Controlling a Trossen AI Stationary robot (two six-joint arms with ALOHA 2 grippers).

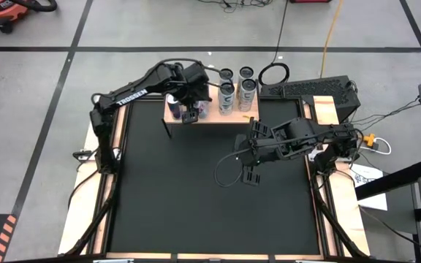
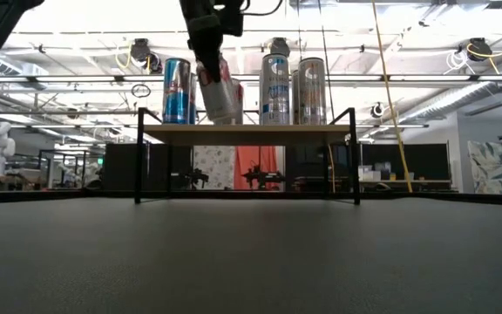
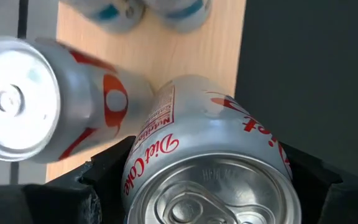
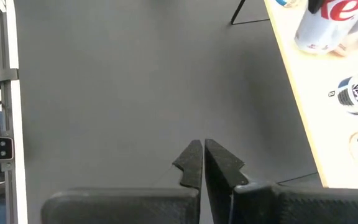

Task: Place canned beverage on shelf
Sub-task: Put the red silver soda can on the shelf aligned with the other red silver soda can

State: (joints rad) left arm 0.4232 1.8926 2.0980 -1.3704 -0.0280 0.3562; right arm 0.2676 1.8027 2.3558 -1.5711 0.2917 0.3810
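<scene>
One left claw (image 2: 207, 65) tilts Diet Coke can (image 3: 210, 168) over shelf (image 2: 247, 133).

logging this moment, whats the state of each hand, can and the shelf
left hand: closed on the Diet Coke can
Diet Coke can: held, tilted over the shelf
shelf: upright, cans standing on top
blue can: upright on shelf
two silver cans: upright on shelf
right hand: shut, empty, over the mat

An orange cable (image 1: 331, 29) crosses the tiled floor (image 1: 123, 25).
</scene>
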